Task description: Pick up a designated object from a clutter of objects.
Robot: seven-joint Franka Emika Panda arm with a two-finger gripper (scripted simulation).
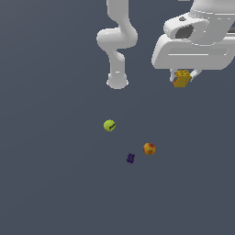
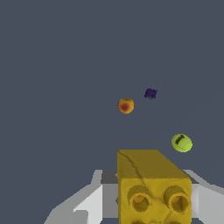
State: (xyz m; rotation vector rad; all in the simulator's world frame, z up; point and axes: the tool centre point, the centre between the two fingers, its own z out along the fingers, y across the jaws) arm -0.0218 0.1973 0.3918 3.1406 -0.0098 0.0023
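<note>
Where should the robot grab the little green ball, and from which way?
Around its middle, coming straight down from above. The yellow-green ball is round and sits alone on the floor, well apart from the orange-red ball, so fingers fit on either side.

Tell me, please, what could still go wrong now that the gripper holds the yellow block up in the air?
1. The yellow block sits between the fingers of the gripper with much of it sticking out beyond them, so it might slip or twist out during a fast move.
2. If it falls, it could land among the green ball, orange-red ball and purple lump and scatter them.
</note>
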